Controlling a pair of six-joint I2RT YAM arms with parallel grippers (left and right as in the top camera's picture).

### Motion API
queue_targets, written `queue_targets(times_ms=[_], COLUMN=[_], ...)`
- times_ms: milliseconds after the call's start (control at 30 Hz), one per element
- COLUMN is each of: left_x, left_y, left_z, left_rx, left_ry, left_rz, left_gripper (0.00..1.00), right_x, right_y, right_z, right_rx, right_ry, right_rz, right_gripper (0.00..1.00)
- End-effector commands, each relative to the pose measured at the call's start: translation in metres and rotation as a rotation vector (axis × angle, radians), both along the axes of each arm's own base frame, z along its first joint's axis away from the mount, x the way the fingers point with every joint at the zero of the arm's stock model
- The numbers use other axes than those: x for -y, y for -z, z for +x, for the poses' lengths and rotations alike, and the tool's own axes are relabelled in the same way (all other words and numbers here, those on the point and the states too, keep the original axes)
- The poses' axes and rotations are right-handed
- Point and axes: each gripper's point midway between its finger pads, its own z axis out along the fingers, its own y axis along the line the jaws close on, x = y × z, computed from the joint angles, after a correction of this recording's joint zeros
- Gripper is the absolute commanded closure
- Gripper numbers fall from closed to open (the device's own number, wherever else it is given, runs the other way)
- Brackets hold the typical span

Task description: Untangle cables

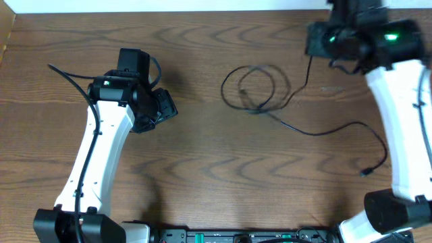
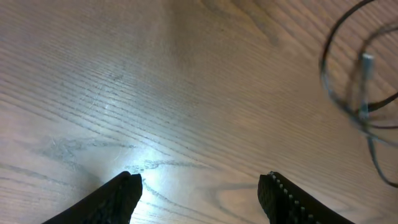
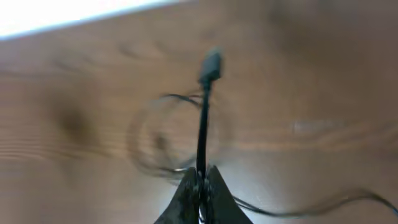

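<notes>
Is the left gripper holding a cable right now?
No, the left gripper is open and empty, and the cable lies off to one side, held by the right gripper.

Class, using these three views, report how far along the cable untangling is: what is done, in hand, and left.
Done: little; one tail lies loose on the table. In hand: the right gripper is shut on a black cable near its plug end. Left: the loops lie coiled together, and the left gripper hovers open and empty.

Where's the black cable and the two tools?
black cable (image 3: 203,124), right wrist view, stretch below plug.
right tool (image 3: 200,179), right wrist view, between shut fingertips.
left tool (image 2: 202,186), left wrist view, between open fingertips.
</notes>
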Motion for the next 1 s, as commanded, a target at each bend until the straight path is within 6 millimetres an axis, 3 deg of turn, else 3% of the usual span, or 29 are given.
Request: queue_targets(times_ms=[0,367,400,467,533,700,800,867,967], left_x=[0.006,0.031,0.033,0.042,0.044,0.056,0.081,0.102,0.129], left_y=[-0.003,-0.005,-0.005,-0.005,-0.005,-0.004,-0.007,-0.009,-0.011], left_z=[0.0,0.003,0.003,0.003,0.003,0.004,0.012,0.021,0.024], left_rx=[0.02,0.053,0.057,0.066,0.064,0.071,0.109,0.151,0.192], left_ry=[0.036,0.112,0.118,0.143,0.149,0.177,0.228,0.282,0.365], left_rz=[-0.009,-0.014,-0.015,-0.016,-0.017,-0.043,-0.122,-0.163,-0.214], left_gripper=[0.34,0.34,0.34,0.34,0.34,0.34,0.33,0.22,0.21], right_x=[-0.031,-0.084,-0.087,-0.091,-0.087,-0.081,-0.081,-0.081,-0.082], right_y=[-0.055,-0.167,-0.177,-0.22,-0.234,-0.232,-0.225,-0.225,-0.225], right_z=[-0.012,-0.017,-0.017,-0.019,-0.017,-0.013,-0.014,-0.014,-0.014], right_rx=[0.121,0.454,0.483,0.637,0.702,0.691,0.647,0.634,0.625], right_ry=[-0.174,-0.444,-0.458,-0.487,-0.476,-0.419,-0.403,-0.391,-0.381], right_rz=[0.117,0.395,0.42,0.476,0.464,0.455,0.472,0.493,0.506], right_gripper=[0.99,0.99,0.99,0.99,0.99,0.99,0.99,0.99,0.99])
